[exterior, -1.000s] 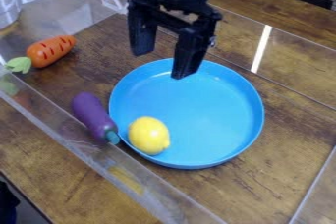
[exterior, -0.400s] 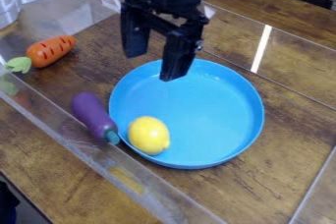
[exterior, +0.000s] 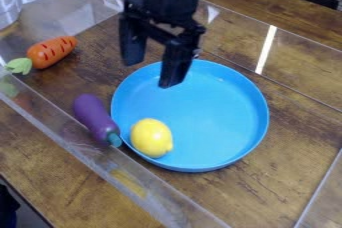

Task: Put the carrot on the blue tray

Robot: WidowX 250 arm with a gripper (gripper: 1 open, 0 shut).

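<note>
The orange carrot (exterior: 51, 51) with its pale green tip lies on the wooden table at the far left. The blue tray (exterior: 221, 112) is a big round plate in the middle, and a yellow lemon (exterior: 151, 137) rests on its near left part. My black gripper (exterior: 152, 60) hangs pointing down over the tray's back left rim, open, with nothing between its fingers. It stands well to the right of the carrot.
A purple eggplant (exterior: 94, 117) lies just left of the tray, touching its rim near the lemon. A clear plastic wall (exterior: 80, 157) runs along the left and front edge of the table.
The gripper has shifted left across the tray's back rim, toward the carrot, and stayed open. Nothing else moved.
</note>
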